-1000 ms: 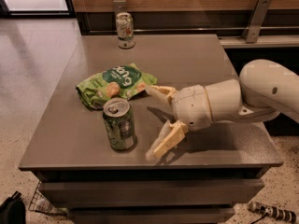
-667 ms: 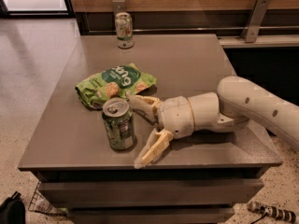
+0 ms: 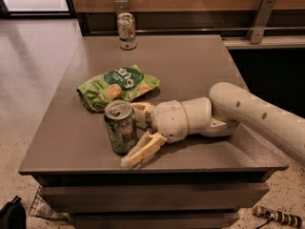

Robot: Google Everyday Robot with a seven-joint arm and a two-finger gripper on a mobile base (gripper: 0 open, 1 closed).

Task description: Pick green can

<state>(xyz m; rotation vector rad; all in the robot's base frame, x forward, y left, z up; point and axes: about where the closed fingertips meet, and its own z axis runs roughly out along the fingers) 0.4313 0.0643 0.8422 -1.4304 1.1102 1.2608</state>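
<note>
The green can (image 3: 120, 127) stands upright near the table's front left, dark green with a silver top and pull-tab. My gripper (image 3: 136, 132) reaches in from the right, open, with the can's right side between its two cream fingers. The near finger (image 3: 141, 150) lies along the table in front of the can's right side. The far finger (image 3: 141, 109) is behind the can. I cannot tell if either finger touches the can.
A flat light-green snack bag (image 3: 117, 86) lies just behind the can. A paler whitish-green can (image 3: 127, 30) stands at the table's back edge. The brown table (image 3: 190, 66) has its front edge close below the gripper. A wall rail runs behind.
My gripper has moved left across the table towards the green can, and its fingers now stand around the can's right side. The can has not moved.
</note>
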